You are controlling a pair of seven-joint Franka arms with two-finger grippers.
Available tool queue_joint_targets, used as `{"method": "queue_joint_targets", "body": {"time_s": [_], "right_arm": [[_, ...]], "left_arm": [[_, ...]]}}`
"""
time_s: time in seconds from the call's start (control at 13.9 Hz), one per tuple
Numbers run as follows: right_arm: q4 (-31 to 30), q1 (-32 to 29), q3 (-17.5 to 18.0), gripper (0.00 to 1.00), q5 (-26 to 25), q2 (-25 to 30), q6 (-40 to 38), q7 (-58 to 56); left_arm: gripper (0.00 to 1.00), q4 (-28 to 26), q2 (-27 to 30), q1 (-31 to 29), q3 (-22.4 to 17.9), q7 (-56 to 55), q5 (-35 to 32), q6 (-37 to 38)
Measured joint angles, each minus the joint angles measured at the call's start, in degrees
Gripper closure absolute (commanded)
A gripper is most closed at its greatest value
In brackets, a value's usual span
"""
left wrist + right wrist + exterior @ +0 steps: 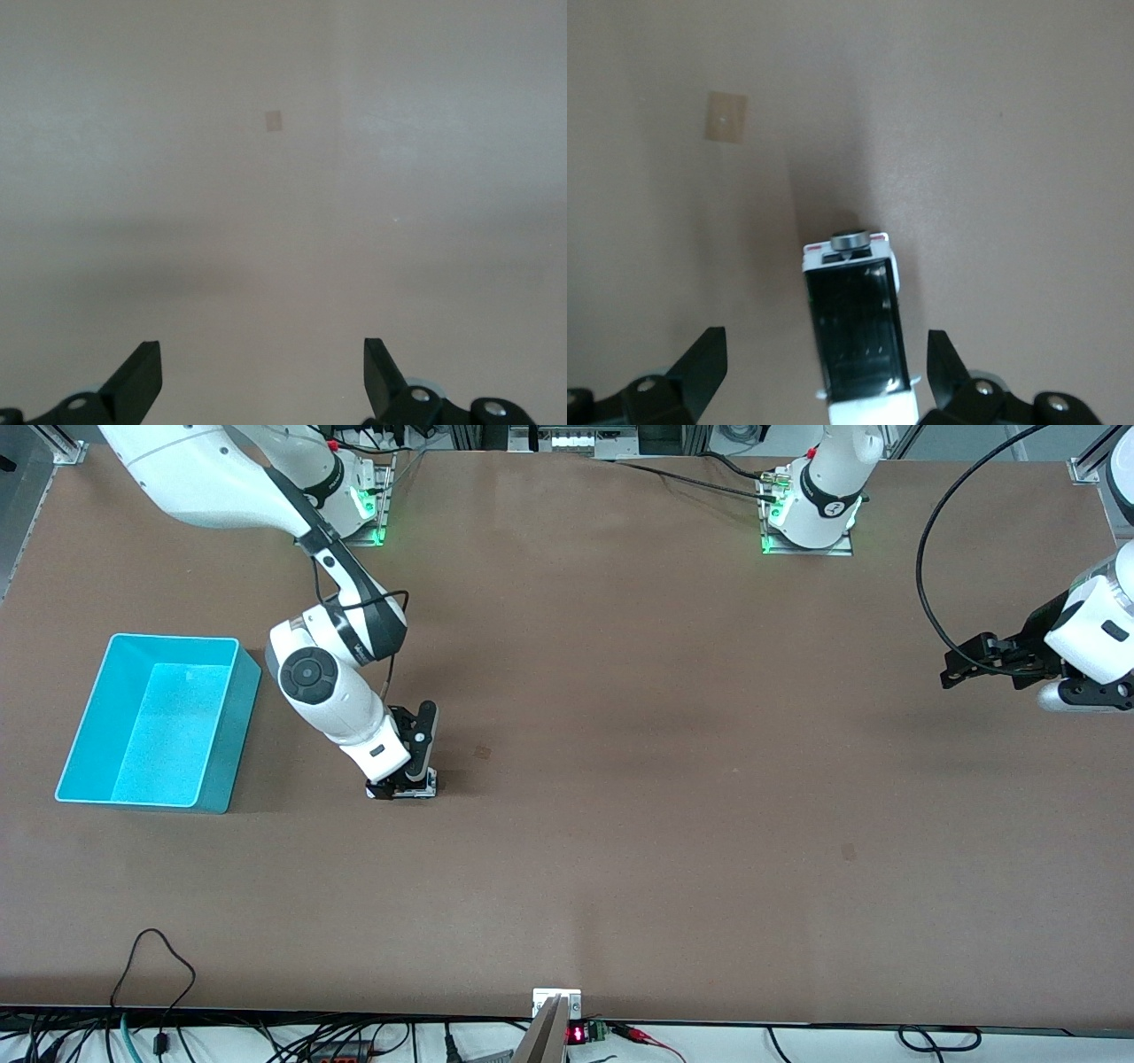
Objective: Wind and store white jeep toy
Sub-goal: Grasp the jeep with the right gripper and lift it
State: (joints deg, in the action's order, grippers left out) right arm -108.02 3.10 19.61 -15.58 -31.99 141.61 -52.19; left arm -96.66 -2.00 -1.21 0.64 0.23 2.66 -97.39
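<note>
1. Nearest to the front camera on the brown table (620, 850) stands the small boxy white jeep toy with a black rectangular roof (855, 332), on its wheels, untouched.
2. Right over it I hold my right gripper (403, 786), low, with both fingers spread wide, one on each side of the toy and not touching it. I judge this placement is for closing on the body, so that I can pull it back to wind it.
3. Beside this place, toward the right arm's end of the table, sits the turquoise rectangular plastic bin (89, 731). It holds nothing; it seems placed close so the storing will need only a short carry.
4. My left gripper (262, 372) waits over bare table at the left arm's end, fingers also wide apart, holding nothing.
</note>
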Motion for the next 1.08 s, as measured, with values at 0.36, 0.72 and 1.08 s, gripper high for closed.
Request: {"method": "queue_joint_targets", "body": {"time_s": [0.36, 0.72, 1.08], "right_arm": [[2.2, 0.8, -1.5, 0.00, -0.7, -3.0, 1.7, -3.2], [2.3, 0.9, -2.4, 0.81, -0.7, -5.4, 3.9, -4.3], [2.6, 1.5, -2.5, 1.00, -0.7, -5.4, 3.9, -4.3]], "left_arm": [[0.00, -0.6, 1.6, -0.1, 0.7, -1.0, 0.0, 0.2], [0.00, -0.9, 1.9, -0.4, 0.3, -1.3, 0.0, 0.0], [0.00, -0.9, 2.0, -0.4, 0.1, -1.3, 0.0, -0.7]]}}
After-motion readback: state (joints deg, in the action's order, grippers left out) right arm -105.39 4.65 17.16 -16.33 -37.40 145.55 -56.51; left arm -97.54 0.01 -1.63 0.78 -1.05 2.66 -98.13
